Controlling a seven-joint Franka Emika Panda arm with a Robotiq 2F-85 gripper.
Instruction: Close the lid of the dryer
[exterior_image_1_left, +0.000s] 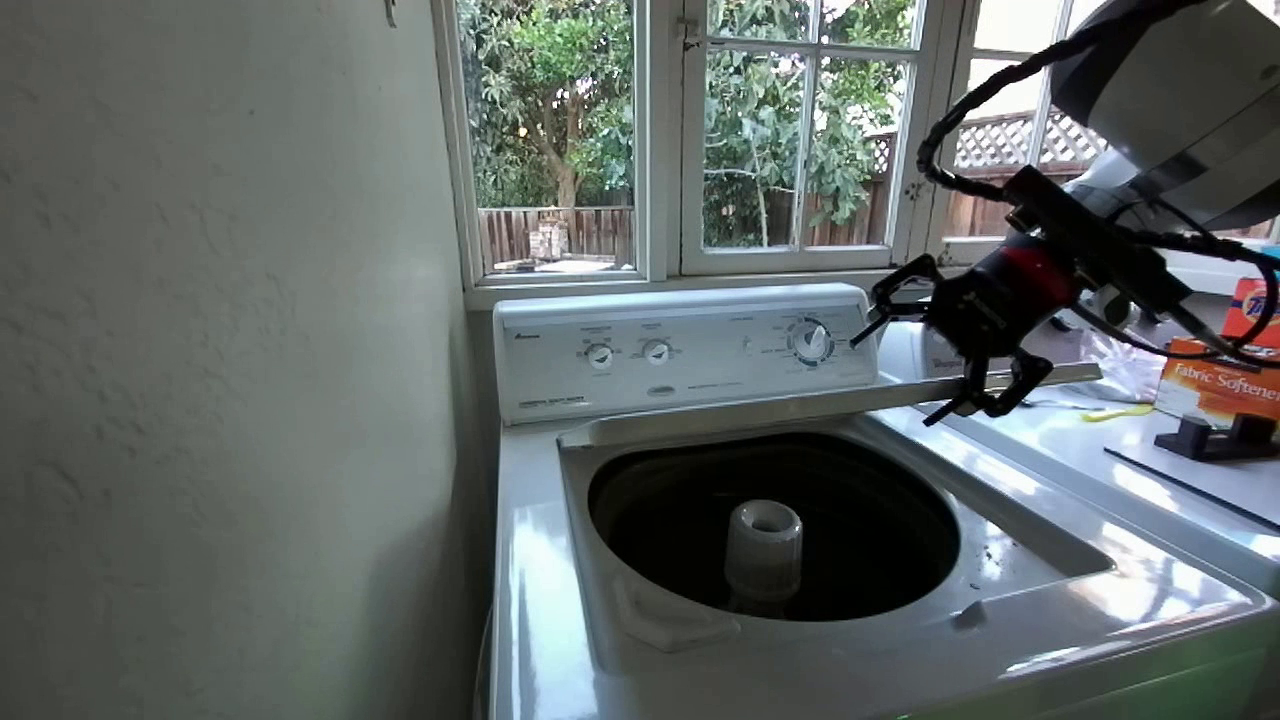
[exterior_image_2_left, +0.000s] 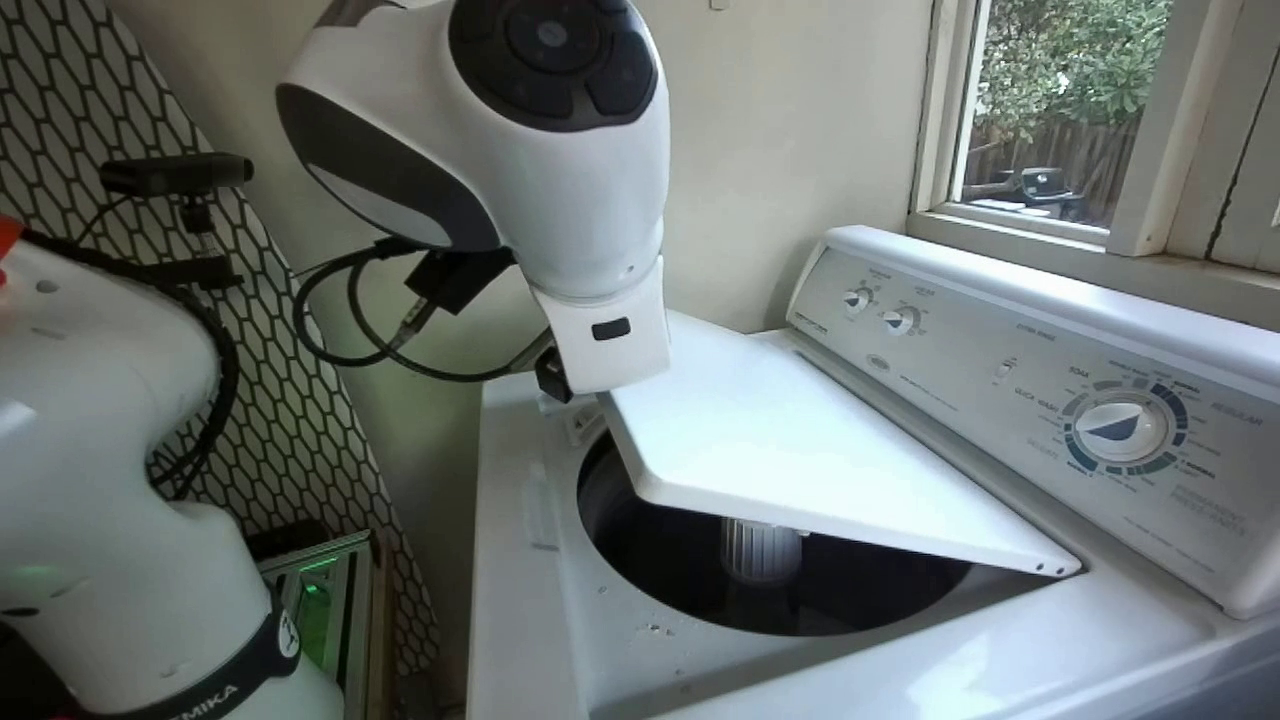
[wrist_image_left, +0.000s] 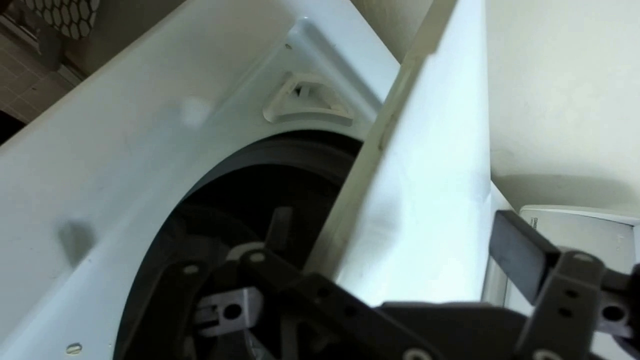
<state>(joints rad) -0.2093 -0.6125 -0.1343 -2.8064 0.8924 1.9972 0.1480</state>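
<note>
Your gripper (exterior_image_1_left: 892, 383): jaws spread, tilted lid (exterior_image_2_left: 770, 430) between fingers (wrist_image_left: 522, 255), contact unclear. Upper finger should ease lid down; clear lower one before washer (exterior_image_1_left: 540, 600) pinches it.

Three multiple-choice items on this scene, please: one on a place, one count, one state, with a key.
1. Where is the white post relative to the dark tub?
A) behind it B) inside it C) in front of it

2. How many round knobs are on the back panel?
A) three B) one C) six

3. How does the lid sit?
A) fully shut B) detached C) partly open

1 B: it rises within the tub in both exterior views.
2 A: two small and one large show.
3 C: it slants above the tub, which shows beneath.
</note>
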